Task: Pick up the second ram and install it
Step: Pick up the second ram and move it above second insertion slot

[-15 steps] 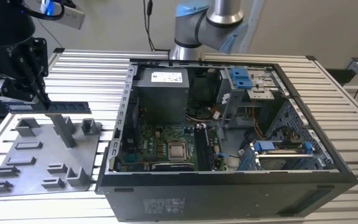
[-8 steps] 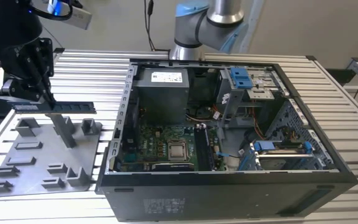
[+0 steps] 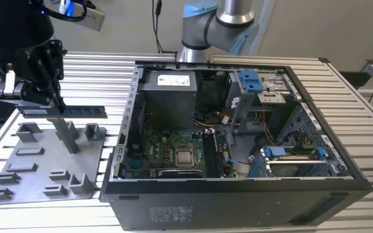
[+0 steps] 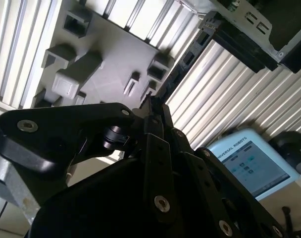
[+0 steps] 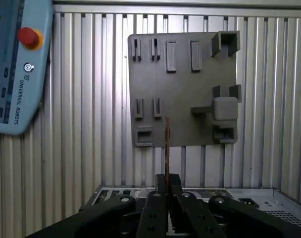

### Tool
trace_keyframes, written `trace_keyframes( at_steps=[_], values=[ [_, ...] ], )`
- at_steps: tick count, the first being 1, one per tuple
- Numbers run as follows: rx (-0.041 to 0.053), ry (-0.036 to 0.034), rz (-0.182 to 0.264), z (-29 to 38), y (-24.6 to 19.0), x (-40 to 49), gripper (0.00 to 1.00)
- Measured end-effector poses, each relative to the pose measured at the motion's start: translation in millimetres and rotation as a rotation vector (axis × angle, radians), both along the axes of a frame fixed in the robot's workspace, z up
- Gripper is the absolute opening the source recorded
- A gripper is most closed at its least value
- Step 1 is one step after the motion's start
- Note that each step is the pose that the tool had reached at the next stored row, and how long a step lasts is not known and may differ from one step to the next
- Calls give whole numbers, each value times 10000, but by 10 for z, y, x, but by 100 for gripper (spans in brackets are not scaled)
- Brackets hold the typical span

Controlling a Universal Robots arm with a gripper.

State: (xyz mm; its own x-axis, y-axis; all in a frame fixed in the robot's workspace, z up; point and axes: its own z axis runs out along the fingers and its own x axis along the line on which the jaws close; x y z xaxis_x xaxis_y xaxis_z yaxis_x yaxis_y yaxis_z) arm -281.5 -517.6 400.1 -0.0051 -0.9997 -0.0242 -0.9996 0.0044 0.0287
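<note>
In the exterior view my gripper (image 3: 49, 106) hangs at the left, above the grey holder plate (image 3: 41, 167), shut on the second ram (image 3: 76, 112). The stick is held level, a dark board with black chips, just above the tall grey post (image 3: 65, 135). In the first wrist view the ram (image 5: 167, 146) shows edge-on, sticking out from between my fingertips (image 5: 161, 184) over the plate (image 5: 185, 84). In the second wrist view it is a dark strip (image 4: 182, 64) running out from my gripper (image 4: 153, 111).
The open computer case (image 3: 342, 165) lies at the exterior view's right, with the motherboard (image 3: 167, 150) and memory slots (image 3: 212, 153) inside. Blue drive clips (image 3: 251, 80) sit near its far side. A teach pendant (image 5: 17, 64) lies on the slatted table (image 3: 89, 73) beside the plate.
</note>
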Motion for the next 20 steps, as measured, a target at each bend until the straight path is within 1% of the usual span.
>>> trace_keyframes(
  at_steps=[20],
  values=[
    [-1,4,0,0,0,536,14]
  ],
)
